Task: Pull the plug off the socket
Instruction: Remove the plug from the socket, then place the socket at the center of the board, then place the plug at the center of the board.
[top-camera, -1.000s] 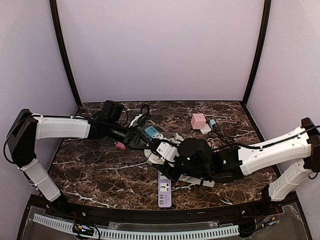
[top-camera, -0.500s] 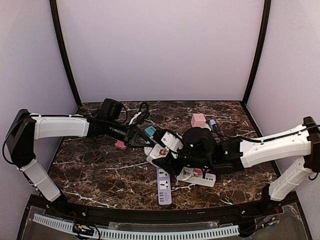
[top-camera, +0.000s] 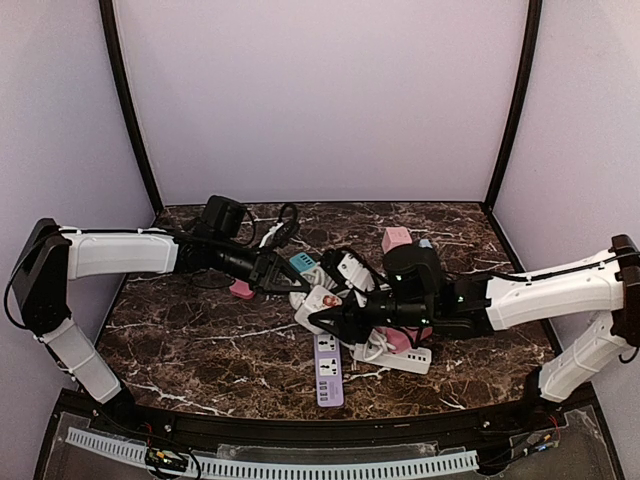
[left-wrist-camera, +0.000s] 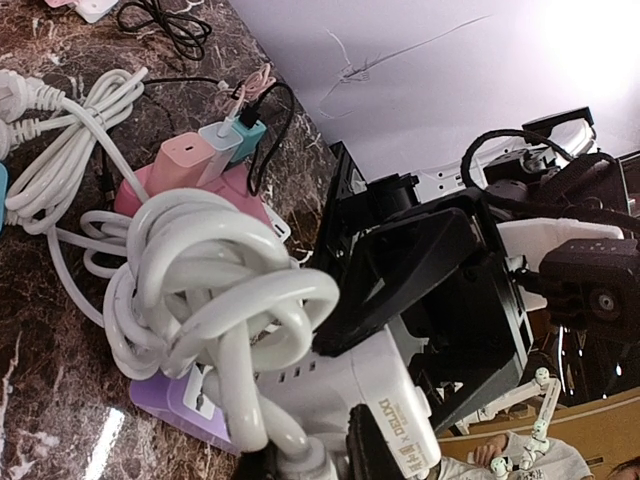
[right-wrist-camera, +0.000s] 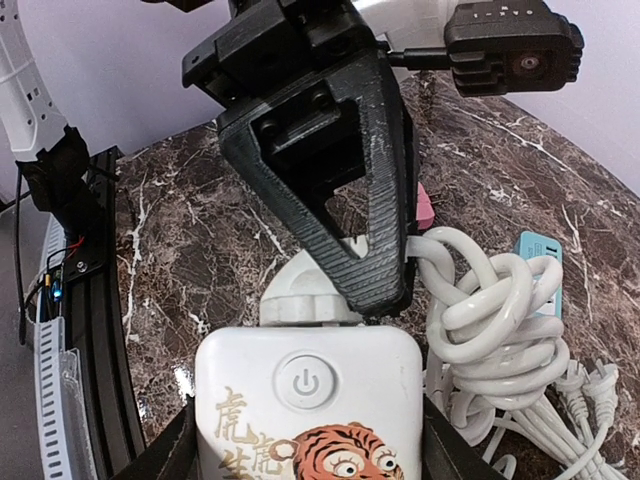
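Plug (right-wrist-camera: 305, 297): white, rounded, pushed into the end of the socket (right-wrist-camera: 305, 400), straight ahead of the right gripper (right-wrist-camera: 305, 445). Pinched between the narrow black fingers of the left gripper (top-camera: 287, 284), closed tight on it from the far side. Socket body gripped the other way: right gripper clamped round the broad tiger-print block, one finger on each flank. Seems to hold it up off the marble table (right-wrist-camera: 170, 260).

Looks like hard moulded plastic: light, stiff, smooth, so probably slippery under such a narrow pinch. Likely tight on its pins too. Calls for a firm, straight pull along the socket's length, directly away from the right gripper. No twisting, for fear of binding the pins.

Best taken low on the plug's shoulder, hard against the socket face, and not by the cable (right-wrist-camera: 485, 300). Thick white cord there, looped and knotted just to the side of the left fingers. Looks springy, and heavy enough to drag. Cannot tell which end feeds what. Worth watching for slip at the left fingertips and for a snag in the coil.
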